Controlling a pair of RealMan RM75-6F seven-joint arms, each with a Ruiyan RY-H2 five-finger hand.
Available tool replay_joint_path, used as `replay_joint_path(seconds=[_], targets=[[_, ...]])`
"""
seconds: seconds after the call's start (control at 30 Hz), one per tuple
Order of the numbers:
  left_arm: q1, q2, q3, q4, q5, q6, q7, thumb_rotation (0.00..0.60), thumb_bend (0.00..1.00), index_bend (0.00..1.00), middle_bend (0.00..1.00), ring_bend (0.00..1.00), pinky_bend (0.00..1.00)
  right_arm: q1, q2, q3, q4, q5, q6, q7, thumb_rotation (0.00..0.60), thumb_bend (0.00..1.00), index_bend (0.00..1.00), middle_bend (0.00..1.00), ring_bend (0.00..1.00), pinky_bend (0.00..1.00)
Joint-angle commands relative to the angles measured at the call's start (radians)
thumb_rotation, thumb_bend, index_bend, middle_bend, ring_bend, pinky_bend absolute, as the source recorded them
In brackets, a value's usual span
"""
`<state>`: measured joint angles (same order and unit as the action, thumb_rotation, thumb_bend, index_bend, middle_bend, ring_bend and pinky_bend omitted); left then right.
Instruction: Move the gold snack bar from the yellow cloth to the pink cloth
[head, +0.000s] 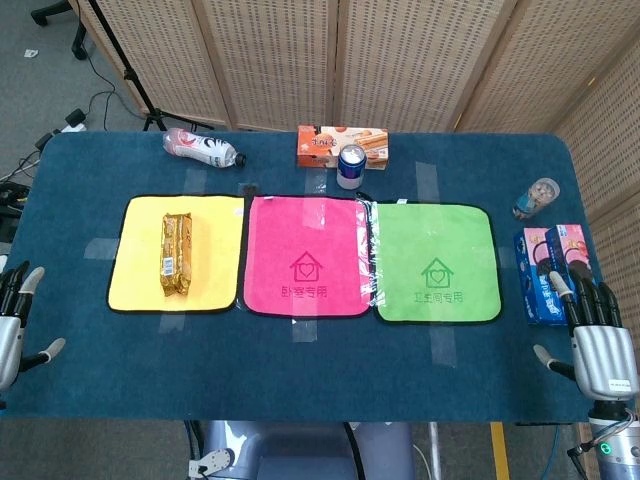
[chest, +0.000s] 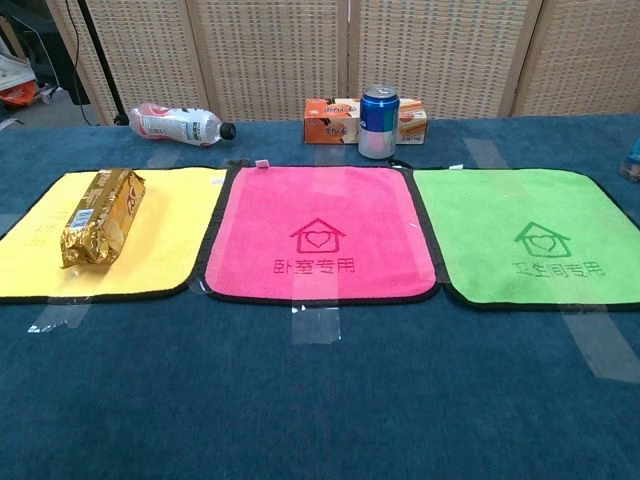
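Plainly, nothing has been picked up yet: the gold snack bar (head: 176, 255) lies lengthwise on the yellow cloth (head: 135, 270), near its middle, and the pink cloth (head: 305, 215) just beside it is bare and ready to receive it. Both hands hover at the near corners of the table (head: 300, 380), well apart from the cloths; the left hand (head: 12, 320) holds nothing with its fingers apart, and the right hand (head: 598, 335) is likewise spread and empty, held just in front of the blue and pink snack boxes (head: 550, 270). Since the bar sits on the left side, the left hand looks the likelier one to reach for it. The cloths appear taped down, presumably so they stay put during a grasp. Only the head view shows the hands; the chest view misses them but gives a closer look at the bar's crinkled wrapper and the blue can (chest: 379, 122).
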<state>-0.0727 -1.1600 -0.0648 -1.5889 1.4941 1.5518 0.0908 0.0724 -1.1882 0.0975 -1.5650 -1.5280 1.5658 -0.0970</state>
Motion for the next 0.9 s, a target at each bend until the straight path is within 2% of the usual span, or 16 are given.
replay_joint_path(seconds=[0.03,0.17,0.23,0.3,0.33,0.37,0.4,0.53,0.73,0.9], targets=[[0.001,0.000,0.001,0.000,0.001,0.000,-0.001,0.600,0.00,0.00,0.00,0.00,0.00,0.000,0.001,-0.001,0.000,-0.001,0.000,0.002,0.600,0.00,0.00,0.00,0.00,0.00],[-0.007,0.008,0.007,0.000,0.003,-0.023,-0.020,0.600,0.02,0.00,0.00,0.00,0.00,0.000,0.004,-0.003,-0.002,-0.002,-0.004,0.006,0.600,0.00,0.00,0.00,0.00,0.00],[-0.024,0.013,0.005,0.006,0.001,-0.057,-0.071,0.600,0.18,0.00,0.00,0.00,0.00,0.000,0.006,-0.006,-0.004,-0.003,-0.007,0.009,0.600,0.00,0.00,0.00,0.00,0.00],[-0.067,0.015,-0.004,0.001,-0.019,-0.148,-0.229,0.600,0.60,0.00,0.00,0.00,0.00,0.000,0.008,-0.008,-0.009,-0.002,-0.012,0.015,0.600,0.00,0.00,0.00,0.00,0.00],[-0.096,0.023,-0.016,-0.002,-0.045,-0.216,-0.340,0.600,0.75,0.00,0.00,0.00,0.00,0.002,0.009,-0.008,-0.012,0.000,-0.017,0.017,0.600,0.00,0.00,0.00,0.00,0.00],[-0.115,0.026,-0.027,0.008,-0.062,-0.252,-0.397,0.600,0.91,0.00,0.00,0.00,0.00,0.003,0.010,-0.008,-0.013,0.002,-0.021,0.016,0.600,0.00,0.00,0.00,0.00,0.00],[-0.130,0.021,-0.037,0.021,-0.073,-0.276,-0.433,0.600,0.98,0.00,0.00,0.00,0.00,0.004,0.010,-0.007,-0.013,0.004,-0.024,0.014,0.600,0.00,0.00,0.00,0.00,0.00],[-0.184,-0.006,-0.060,0.043,-0.119,-0.378,-0.527,0.600,1.00,0.00,0.00,0.00,0.00,0.009,0.012,-0.005,-0.019,0.012,-0.036,0.016,0.600,0.00,0.00,0.00,0.00,0.00],[-0.288,0.003,-0.111,0.062,-0.214,-0.609,-0.750,0.600,1.00,0.00,0.00,0.00,0.00,0.021,0.022,-0.009,-0.024,0.020,-0.069,0.032,0.600,0.00,0.00,0.00,0.00,0.00],[-0.330,-0.034,-0.148,0.099,-0.249,-0.665,-0.831,0.600,1.00,0.00,0.00,0.00,0.00,0.027,0.026,-0.006,-0.024,0.032,-0.084,0.040,0.600,0.00,0.00,0.00,0.00,0.00]])
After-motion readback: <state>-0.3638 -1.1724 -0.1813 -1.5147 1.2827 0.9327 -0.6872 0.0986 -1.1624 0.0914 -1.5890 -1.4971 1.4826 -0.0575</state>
